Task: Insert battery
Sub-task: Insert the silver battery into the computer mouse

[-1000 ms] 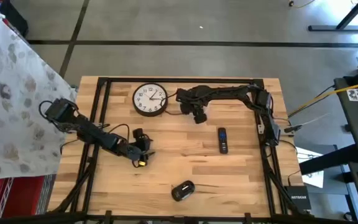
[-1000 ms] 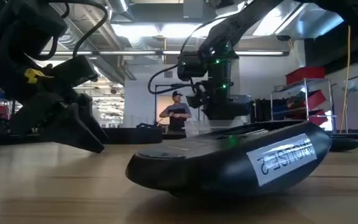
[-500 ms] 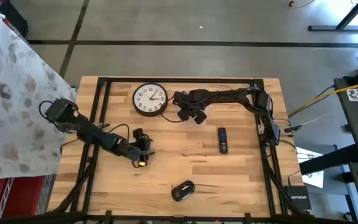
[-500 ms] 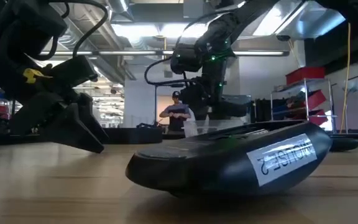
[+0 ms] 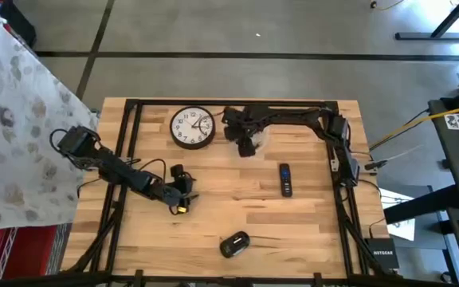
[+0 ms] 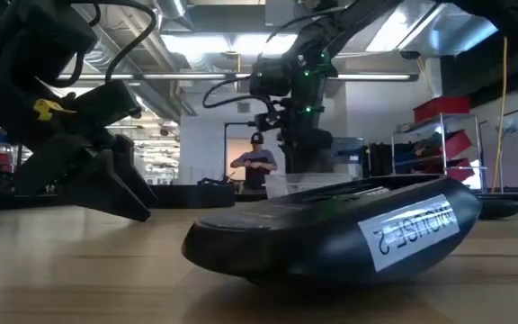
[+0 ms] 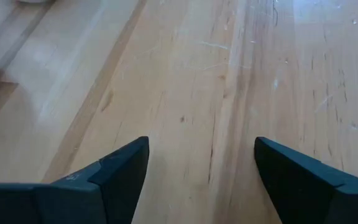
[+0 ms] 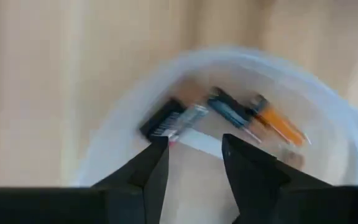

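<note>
Shifted since half a second ago: right gripper (image 5: 246, 144), swung from beside the clock toward the far edge, now above a clear round container (image 8: 229, 118). Left gripper (image 5: 180, 191) unchanged, resting low on the bench (image 5: 237, 209).

Left to right in the high view:
- Left gripper: near the left rail, fingers (image 7: 120, 171) spread apart, nothing between them, only bare light wood planks with fine scratches below.
- Clock (image 5: 193, 127): one, round, black rim, white face, flat near the far edge.
- Right gripper: just right of the clock. Fingers (image 8: 151, 165) parted with a narrow gap, holding nothing, aimed down into the container.
- Container: translucent plastic, curved rim. Batteries (image 8: 229, 112) inside, lying loose, cylindrical; at least three visible, one black (image 8: 160, 121), one dark blue (image 8: 225, 109), one orange (image 8: 275, 124). Exact count not readable.
- Remote (image 5: 285, 178): one, slim, black, rectangular, right of centre.
- Mouse (image 5: 234, 244): one, black, glossy, rounded, near the front edge, well apart from the rest.

Open wood between remote, mouse and left gripper. Black frame rails along the bench edges.
</note>
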{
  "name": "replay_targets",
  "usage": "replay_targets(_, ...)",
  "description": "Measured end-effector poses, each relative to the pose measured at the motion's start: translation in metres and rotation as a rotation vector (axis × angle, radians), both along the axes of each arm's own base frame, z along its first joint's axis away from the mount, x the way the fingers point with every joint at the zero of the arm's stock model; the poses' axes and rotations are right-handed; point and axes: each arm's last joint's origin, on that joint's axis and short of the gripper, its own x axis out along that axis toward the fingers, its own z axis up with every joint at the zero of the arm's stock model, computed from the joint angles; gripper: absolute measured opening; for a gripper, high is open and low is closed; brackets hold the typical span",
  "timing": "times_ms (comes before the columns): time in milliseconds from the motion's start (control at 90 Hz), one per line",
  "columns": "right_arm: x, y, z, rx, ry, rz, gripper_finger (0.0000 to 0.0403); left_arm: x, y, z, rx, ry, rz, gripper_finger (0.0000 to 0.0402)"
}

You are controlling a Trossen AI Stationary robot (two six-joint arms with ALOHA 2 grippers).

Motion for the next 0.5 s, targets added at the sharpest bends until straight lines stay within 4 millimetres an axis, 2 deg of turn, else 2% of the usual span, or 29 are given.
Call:
replay_targets(211,-0.015,-0.012,-0.01,0.125,0.031,-0.183,0.0138,0.0,0.0,0.0,0.0,0.0,0.0,0.0276)
replay_targets(500,-0.015,-0.008,-0.022,0.125,0.008,-0.216,0.0138,0.0,0.0,0.0,0.003,0.001,-0.002,0.0276)
